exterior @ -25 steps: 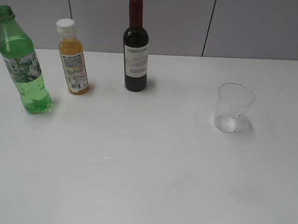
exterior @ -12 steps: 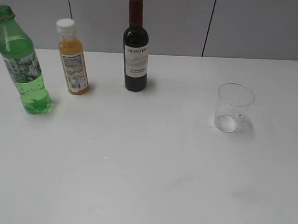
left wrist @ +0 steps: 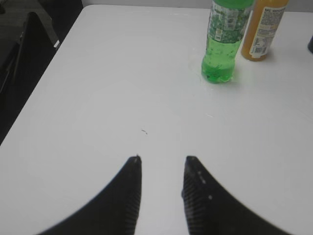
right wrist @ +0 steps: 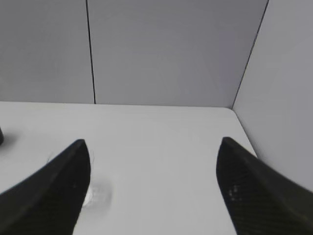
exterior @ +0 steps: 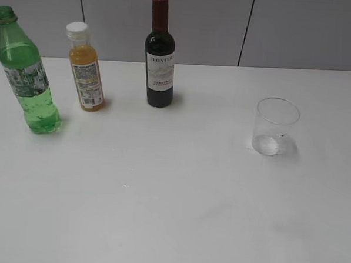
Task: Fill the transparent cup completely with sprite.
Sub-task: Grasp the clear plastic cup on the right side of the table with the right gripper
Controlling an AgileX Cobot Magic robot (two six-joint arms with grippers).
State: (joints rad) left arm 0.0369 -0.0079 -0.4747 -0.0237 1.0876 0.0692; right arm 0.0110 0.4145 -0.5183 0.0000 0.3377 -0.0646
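- Nothing done yet, judging by the frames: cup (exterior: 276, 127) looks empty, standing upright on the table (exterior: 178, 196), well apart from the three bottles.
- Sprite (exterior: 40, 109) sits in the green bottle (exterior: 24, 70), cap off, upright, mostly full, beside the juice bottle (exterior: 86, 68); wine bottle (exterior: 160, 54) further along the row.
- All left to do: grab green bottle, carry to cup, tip, pour to the brim.
- Left gripper (left wrist: 162, 169): well above the table, fingers a modest gap apart, holding nothing; green bottle ahead and to its right, well apart, not touched.
- Right gripper (right wrist: 152, 164): spread wide, empty, pointed level toward the back wall; a faint clear shape by its left finger (right wrist: 58, 186) is probably the cup, cannot tell for sure.
- Neither arm shows in the exterior view.
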